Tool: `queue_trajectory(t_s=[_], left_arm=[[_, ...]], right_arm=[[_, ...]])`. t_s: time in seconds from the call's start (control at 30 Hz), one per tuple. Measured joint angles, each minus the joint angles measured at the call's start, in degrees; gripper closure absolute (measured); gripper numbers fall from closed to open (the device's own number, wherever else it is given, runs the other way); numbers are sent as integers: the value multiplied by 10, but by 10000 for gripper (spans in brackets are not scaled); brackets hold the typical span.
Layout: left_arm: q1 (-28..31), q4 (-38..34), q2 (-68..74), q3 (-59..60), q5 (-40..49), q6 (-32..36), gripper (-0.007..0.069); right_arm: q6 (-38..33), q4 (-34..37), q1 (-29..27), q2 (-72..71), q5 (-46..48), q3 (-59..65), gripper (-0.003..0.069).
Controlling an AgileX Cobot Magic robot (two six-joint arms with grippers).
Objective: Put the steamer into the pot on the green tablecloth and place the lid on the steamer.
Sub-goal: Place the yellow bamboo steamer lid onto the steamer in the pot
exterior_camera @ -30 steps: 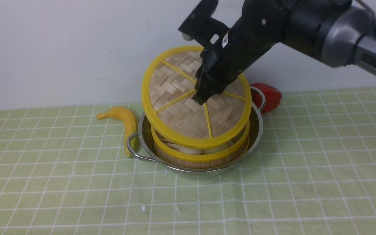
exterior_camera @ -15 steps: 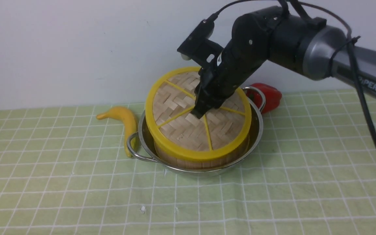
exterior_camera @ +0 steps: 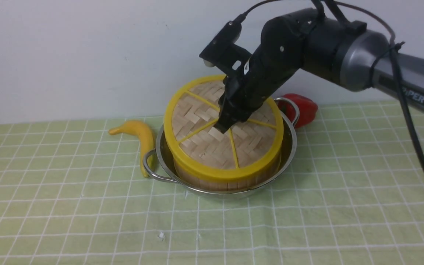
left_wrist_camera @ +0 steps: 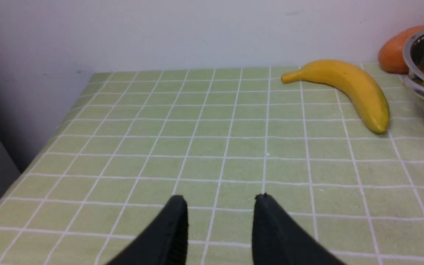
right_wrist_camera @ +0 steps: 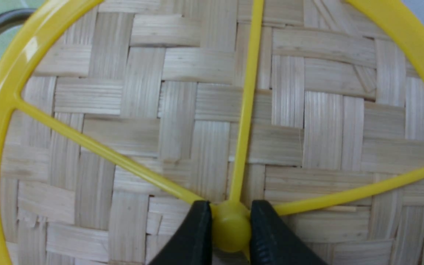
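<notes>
Lid on steamer; right claw grips its knob; arm reads "PiPER".

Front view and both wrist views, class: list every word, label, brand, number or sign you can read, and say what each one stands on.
"PiPER": pale lettering on the dark link of the robot's right arm, in the front view; its first letters are partly hidden by the black cable.
No other text can be read in any of the three views.
</notes>
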Motion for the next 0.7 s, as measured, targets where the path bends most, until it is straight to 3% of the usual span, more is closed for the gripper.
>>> queue_trajectory(t_s=[0.7], left_arm=[[0, 0, 0, 0, 0, 0, 382]], right_arm=[[0, -11, 0, 9, -21, 0, 513]])
